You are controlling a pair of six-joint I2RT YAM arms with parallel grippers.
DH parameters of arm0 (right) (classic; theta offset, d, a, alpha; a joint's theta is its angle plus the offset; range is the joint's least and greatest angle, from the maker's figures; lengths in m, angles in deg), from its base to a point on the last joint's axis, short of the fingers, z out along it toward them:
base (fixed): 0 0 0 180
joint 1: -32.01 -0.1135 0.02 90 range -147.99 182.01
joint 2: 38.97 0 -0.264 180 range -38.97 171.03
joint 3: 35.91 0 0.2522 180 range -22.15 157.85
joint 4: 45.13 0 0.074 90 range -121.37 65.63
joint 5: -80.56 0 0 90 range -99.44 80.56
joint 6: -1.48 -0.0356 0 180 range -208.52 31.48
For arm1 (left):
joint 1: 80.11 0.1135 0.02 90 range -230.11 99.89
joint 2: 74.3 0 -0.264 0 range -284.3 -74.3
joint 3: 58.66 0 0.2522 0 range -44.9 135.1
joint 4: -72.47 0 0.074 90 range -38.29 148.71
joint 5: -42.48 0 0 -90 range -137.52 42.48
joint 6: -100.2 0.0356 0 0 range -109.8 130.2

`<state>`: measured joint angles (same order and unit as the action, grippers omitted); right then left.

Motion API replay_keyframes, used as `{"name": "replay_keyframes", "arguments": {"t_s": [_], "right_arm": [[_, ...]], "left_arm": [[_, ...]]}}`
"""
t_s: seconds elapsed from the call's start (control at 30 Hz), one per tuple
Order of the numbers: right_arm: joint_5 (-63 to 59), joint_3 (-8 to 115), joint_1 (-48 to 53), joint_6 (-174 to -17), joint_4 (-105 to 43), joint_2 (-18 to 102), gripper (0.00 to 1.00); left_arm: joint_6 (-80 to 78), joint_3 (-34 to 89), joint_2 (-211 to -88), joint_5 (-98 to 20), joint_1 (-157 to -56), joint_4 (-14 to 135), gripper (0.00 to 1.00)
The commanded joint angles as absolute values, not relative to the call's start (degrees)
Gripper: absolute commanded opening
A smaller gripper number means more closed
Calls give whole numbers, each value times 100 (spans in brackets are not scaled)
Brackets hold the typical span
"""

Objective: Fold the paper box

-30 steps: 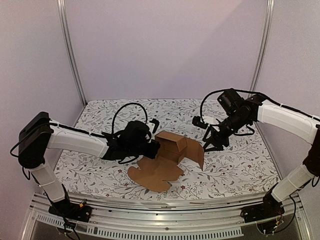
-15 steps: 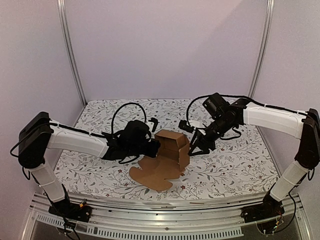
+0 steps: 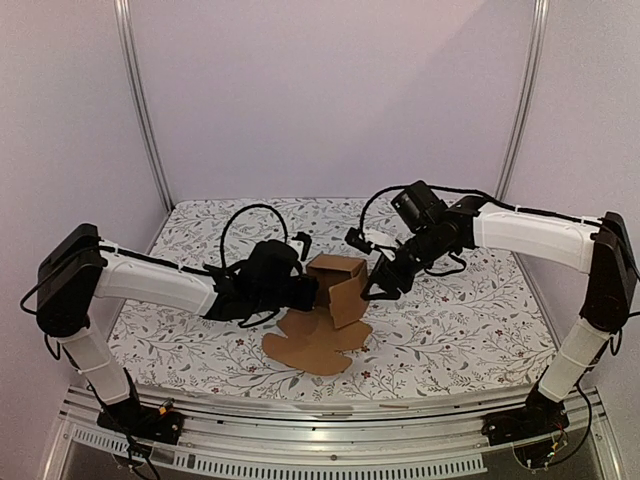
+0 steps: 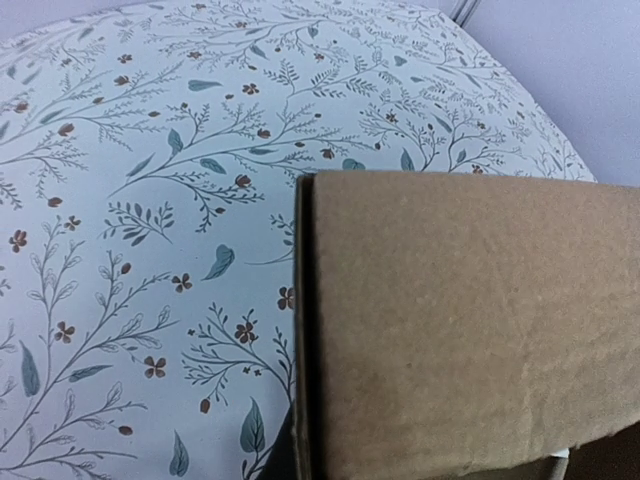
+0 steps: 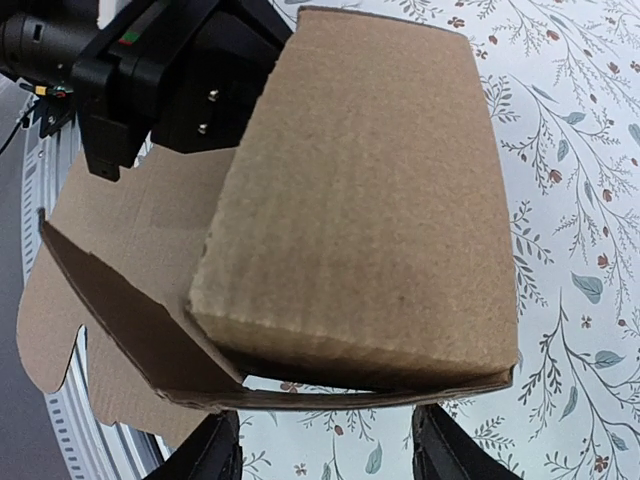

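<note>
The paper box (image 3: 338, 272) is plain brown cardboard, partly raised into a small cuboid at the table's middle. Its rounded tab flaps (image 3: 315, 345) lie flat in front of it. My left gripper (image 3: 304, 291) is at the box's left wall. In the left wrist view a cardboard panel (image 4: 470, 330) fills the right half, and only a dark sliver of one finger (image 4: 268, 455) shows beside its edge. My right gripper (image 3: 378, 288) is open against the right flap, which stands up against the box. In the right wrist view both fingertips (image 5: 215, 452) sit spread just below the flap (image 5: 370, 200).
The table is covered by a floral cloth (image 3: 460, 330). Metal posts (image 3: 140, 100) stand at the back corners, with plain walls behind. An aluminium rail (image 3: 330, 440) runs along the near edge by the arm bases. The left arm's black cables (image 3: 245, 215) loop above its wrist.
My right gripper has moved left and pushed the right flap from a slanted, opened-out position up against the box. The left gripper has stayed at the box's left wall.
</note>
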<state>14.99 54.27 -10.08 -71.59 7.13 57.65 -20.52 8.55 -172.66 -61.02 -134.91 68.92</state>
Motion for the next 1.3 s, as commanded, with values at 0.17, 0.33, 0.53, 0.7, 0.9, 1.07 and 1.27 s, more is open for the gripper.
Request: {"name": "replay_keyframes", "arguments": {"t_s": [0.17,0.33,0.53,0.7,0.9,1.07,1.27], "right_arm": [[1170,5628,-1142,-7921,280,5946,61],[1145,5648,-1236,-8003,187,5960,64],[1584,5581,-1241,-7964,177,5893,68],[1759,5404,-1237,-7724,131,5693,69],[1084,5561,-1238,-8103,23,5734,71],[691,5676,-1265,-8461,-74,5934,74],[-184,5559,-1282,-8794,-469,5813,68]], "left_arm": [[-2388,1022,-17270,-6591,-13851,6996,0],[-2457,1132,-17349,-6833,-13962,6906,0],[-2537,1153,-17318,-7062,-14004,6816,0],[-2581,1131,-17266,-7184,-14023,6793,0],[-2771,1142,-17200,-7562,-14166,6781,0],[-2878,1220,-17186,-8033,-14380,6708,3],[-3019,1232,-17176,-8190,-14515,6679,3]]}}
